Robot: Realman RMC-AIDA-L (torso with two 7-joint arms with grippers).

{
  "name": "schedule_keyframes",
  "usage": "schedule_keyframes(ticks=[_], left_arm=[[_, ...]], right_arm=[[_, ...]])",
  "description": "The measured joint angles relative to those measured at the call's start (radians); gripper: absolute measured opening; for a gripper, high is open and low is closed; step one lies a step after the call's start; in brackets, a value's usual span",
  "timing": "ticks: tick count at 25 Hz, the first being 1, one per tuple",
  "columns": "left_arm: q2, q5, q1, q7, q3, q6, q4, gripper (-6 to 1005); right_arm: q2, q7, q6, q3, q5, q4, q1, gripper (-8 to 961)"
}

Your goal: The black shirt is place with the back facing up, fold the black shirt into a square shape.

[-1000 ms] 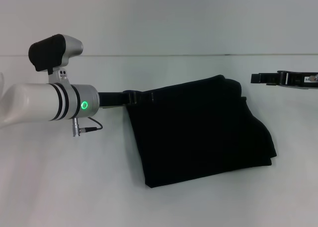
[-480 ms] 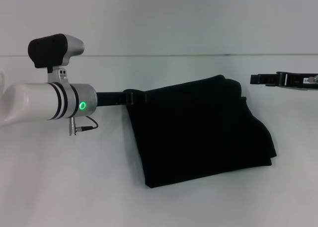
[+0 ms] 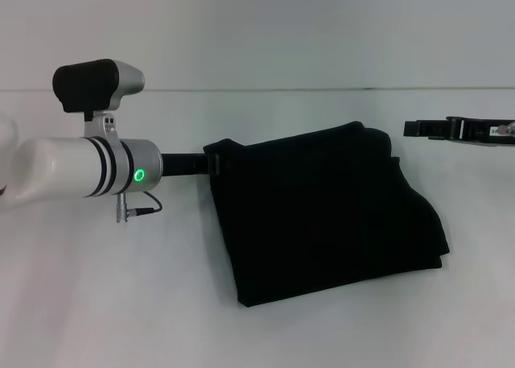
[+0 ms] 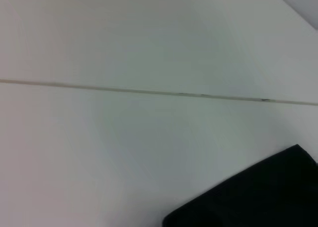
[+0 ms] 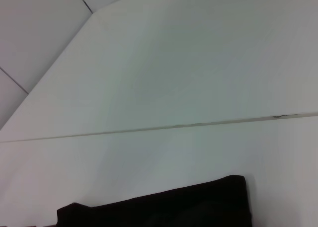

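My left gripper (image 3: 216,163) tips merge w/ the black shirt (image 3: 322,211), so can't tell grip. Right gripper (image 3: 414,128) cut off at frame edge; its fingers unclear too.

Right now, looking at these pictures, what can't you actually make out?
- Left tool, head view: its fingertips merge with the black shirt; open or shut is unclear.
- Right tool, head view: cut off by the picture's edge, finger state unclear.
- Shirt: its lettering is not visible in any view.
- Both wrist views: only a shirt corner on the table.
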Motion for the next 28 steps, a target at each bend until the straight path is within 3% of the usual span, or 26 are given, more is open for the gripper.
schedule_keyframes(ticks=[11, 20, 24, 28], left_arm=[[0.009, 0.0, -0.037, -0.002, 0.0, 0.034, 0.047, 45], [0.03, 0.0, -0.047, -0.006, 0.0, 0.039, 0.07, 22], [0.028, 0.001, -0.047, -0.007, 0.0, 0.036, 0.069, 21], [0.026, 0.002, -0.047, -0.004, 0.0, 0.031, 0.067, 28]], right_arm=[[0.012, 0.0, 0.009, 0.003, 0.0, 0.0, -0.002, 610], [0.013, -0.014, -0.002, -0.002, 0.01, 0.002, 0.002, 593], [0.029, -0.049, -0.006, -0.002, 0.011, 0.005, 0.01, 585], [0.041, -0.088, -0.009, -0.004, 0.011, 0.009, 0.02, 424]])
